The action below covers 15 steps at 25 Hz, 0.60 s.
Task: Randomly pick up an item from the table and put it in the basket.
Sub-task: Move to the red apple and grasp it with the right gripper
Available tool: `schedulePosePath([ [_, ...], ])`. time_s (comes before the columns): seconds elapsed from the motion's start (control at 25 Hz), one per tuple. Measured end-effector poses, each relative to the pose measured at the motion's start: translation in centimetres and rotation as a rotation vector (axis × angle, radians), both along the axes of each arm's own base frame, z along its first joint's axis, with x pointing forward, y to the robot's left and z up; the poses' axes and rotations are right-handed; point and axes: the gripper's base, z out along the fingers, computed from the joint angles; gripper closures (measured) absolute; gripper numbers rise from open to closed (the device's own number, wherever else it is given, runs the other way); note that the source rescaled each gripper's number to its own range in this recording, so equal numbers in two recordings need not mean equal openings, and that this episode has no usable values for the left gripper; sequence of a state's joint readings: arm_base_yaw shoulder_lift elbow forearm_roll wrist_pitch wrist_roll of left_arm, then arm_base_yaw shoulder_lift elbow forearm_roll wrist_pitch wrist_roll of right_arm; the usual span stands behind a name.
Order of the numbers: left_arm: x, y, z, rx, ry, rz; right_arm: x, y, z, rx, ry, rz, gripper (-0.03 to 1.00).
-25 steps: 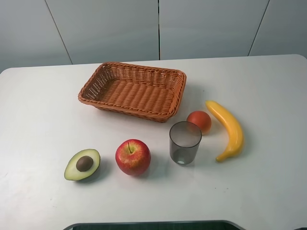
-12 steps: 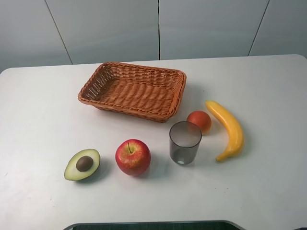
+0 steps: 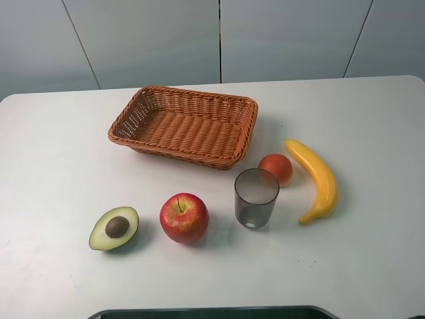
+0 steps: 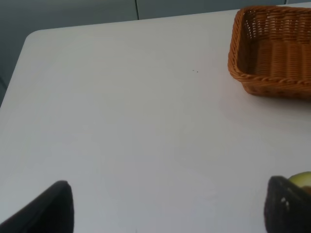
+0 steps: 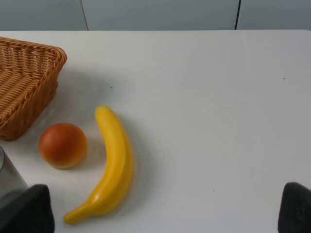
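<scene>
A round red apple with yellowish streaks and a short stem stands on the white table near the front, left of centre. The orange-brown wicker basket lies behind it, empty; its corner shows in the left wrist view and the right wrist view. Neither gripper shows in the exterior view. My left gripper is open over bare table, its dark fingertips wide apart. My right gripper is open too, fingertips wide apart, near the banana.
A halved avocado lies left of the apple. A grey translucent cup stands right of it. A small orange-red fruit and a yellow banana lie further right; both show in the right wrist view.
</scene>
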<state>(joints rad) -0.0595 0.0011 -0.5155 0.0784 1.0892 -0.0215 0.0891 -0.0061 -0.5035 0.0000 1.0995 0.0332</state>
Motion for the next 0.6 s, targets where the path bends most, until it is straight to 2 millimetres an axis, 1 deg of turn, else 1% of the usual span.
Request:
schedulePosePath([
  [0.6,0.0,0.0,0.0,0.0,0.0,0.0,0.0,0.0,0.0,0.0,0.0,0.0,-0.03],
])
